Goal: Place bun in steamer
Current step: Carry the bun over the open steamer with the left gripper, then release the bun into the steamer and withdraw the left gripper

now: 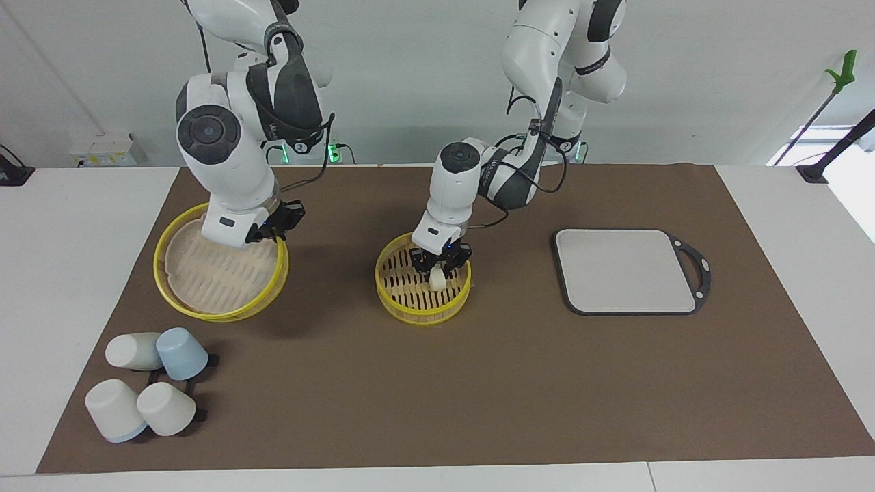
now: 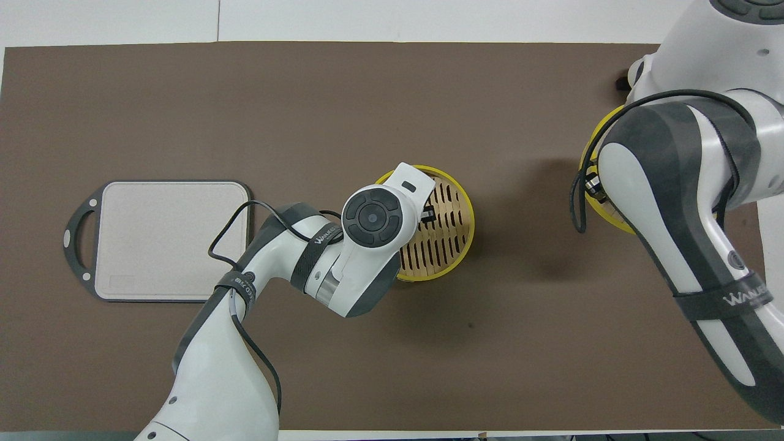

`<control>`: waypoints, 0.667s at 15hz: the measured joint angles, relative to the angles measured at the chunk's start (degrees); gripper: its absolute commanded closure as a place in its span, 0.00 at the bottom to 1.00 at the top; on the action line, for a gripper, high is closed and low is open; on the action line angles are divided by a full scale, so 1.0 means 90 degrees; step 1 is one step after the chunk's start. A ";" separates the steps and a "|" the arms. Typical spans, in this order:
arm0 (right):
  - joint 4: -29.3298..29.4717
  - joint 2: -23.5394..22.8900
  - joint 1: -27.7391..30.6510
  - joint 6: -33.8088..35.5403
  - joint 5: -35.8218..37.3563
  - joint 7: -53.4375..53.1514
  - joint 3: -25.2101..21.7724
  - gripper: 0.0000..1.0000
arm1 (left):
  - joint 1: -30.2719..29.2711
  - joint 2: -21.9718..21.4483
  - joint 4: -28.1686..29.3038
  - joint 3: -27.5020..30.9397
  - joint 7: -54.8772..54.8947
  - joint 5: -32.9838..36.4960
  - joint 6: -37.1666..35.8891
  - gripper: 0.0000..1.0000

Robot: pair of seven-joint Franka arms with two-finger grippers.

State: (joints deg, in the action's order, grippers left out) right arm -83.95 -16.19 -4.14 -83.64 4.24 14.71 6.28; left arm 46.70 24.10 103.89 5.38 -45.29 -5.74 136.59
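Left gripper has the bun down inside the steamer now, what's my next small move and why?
Probably open the left gripper and let go. In the facing view the bun sits between its fingertips, low inside the steamer and over the slatted floor, so it seems to have little left to drop. Then lift straight up. The right gripper waits over the lid, apparently holding it.
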 measured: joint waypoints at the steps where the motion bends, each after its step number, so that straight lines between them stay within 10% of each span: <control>1: 0.0000 0.0000 0.0000 0.0000 0.0000 0.0000 0.0000 1.00 | -0.0002 -0.0021 -0.0019 0.0019 -0.0002 0.0000 -0.0105 0.00; 10: -0.0011 0.0001 -0.0453 -0.0737 -0.0276 -0.0998 0.0102 1.00 | -0.2158 -0.2269 -0.0254 0.0211 0.1463 0.0019 -0.3301 0.00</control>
State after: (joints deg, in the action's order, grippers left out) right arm -84.05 -16.18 -8.21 -90.26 1.76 5.73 7.21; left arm 27.28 3.68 101.61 7.27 -32.12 -5.57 106.88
